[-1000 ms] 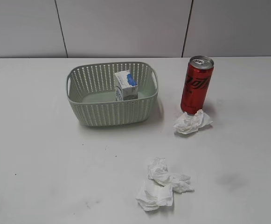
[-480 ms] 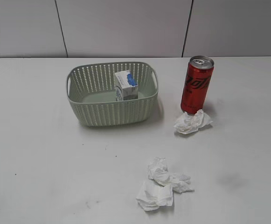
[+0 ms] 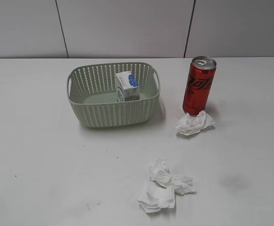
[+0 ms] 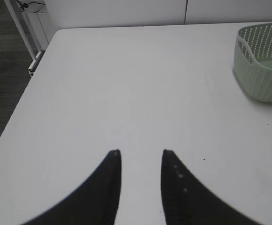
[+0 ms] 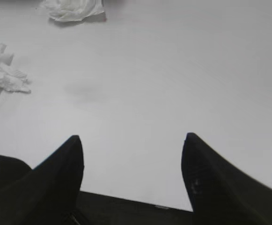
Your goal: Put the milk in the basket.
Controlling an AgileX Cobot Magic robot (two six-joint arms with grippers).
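Note:
The milk [image 3: 127, 86], a small white carton with blue markings, stands upright inside the pale green basket [image 3: 113, 113] at the back middle of the table. The basket's corner also shows in the left wrist view [image 4: 262, 61]. My left gripper [image 4: 140, 152] is open and empty over bare table, left of the basket. My right gripper [image 5: 132, 138] is open and empty near the table's front edge. Neither gripper shows in the exterior view.
A tall red soda can [image 3: 199, 85] stands right of the basket with a crumpled tissue [image 3: 194, 123] at its base. Another crumpled tissue [image 3: 164, 186] lies in front; both tissues show in the right wrist view [image 5: 72, 9] [image 5: 2, 72]. The table's left edge [image 4: 30, 89] shows.

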